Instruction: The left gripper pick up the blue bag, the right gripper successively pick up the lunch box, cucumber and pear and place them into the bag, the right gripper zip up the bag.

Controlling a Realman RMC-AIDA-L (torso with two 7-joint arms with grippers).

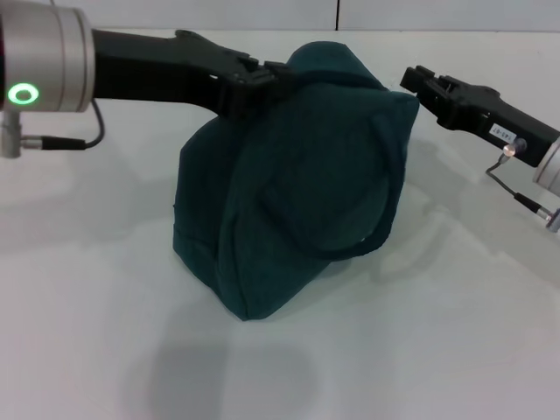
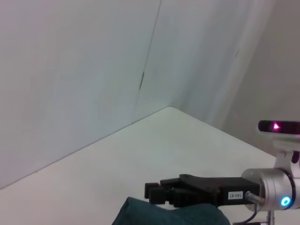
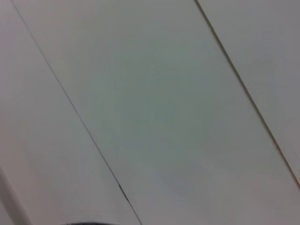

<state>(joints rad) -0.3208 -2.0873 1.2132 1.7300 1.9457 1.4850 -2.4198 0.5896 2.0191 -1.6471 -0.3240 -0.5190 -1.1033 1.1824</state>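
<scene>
Bag (image 1: 289, 192) top pinched in my left jaws (image 1: 262, 83); right jaws (image 1: 418, 80), seemingly together at its corner, should open now.

Even, diffuse light is seen across the white table (image 1: 455, 350) — bright, without harsh glare. Soft grey shadows are cast below and to the right of the blue bag (image 1: 289, 201), with a fainter patch at lower centre of the frame. The bag's dark fabric is rendered nearly detailless. The right wrist view is filled by a pale, softly focused surface — slightly dimmer toward its lower left corner.
</scene>
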